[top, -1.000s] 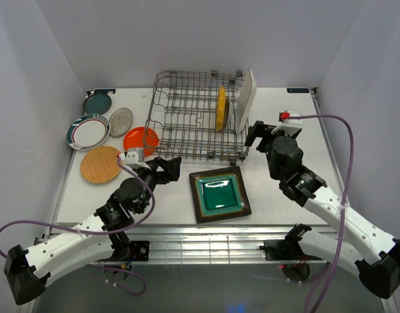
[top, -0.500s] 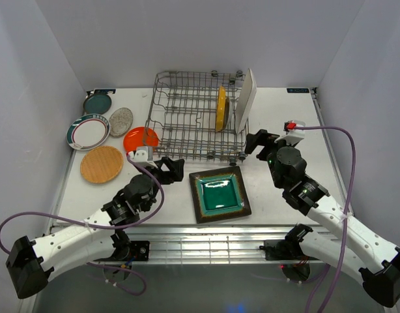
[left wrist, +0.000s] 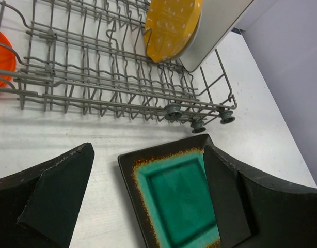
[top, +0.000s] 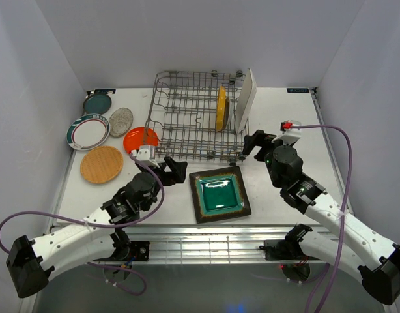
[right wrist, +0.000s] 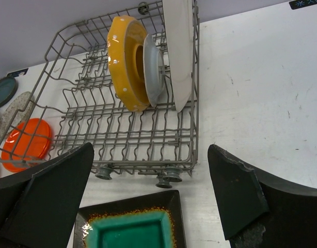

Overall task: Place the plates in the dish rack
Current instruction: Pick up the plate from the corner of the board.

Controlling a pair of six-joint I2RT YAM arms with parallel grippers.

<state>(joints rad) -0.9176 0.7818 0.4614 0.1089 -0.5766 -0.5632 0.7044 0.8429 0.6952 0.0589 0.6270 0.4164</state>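
Plate loading: left fingers and right fingers both spread wide, holding nothing.
Near both, a green-centred square plate lies flat on the tabletop, just in front of the dish rack. In the rack's right end a yellow plate, a pale blue plate and a white rectangular plate stand on edge. Five round plates lie left of the rack.

Grey rack, yellow dotted plate, orange plate.
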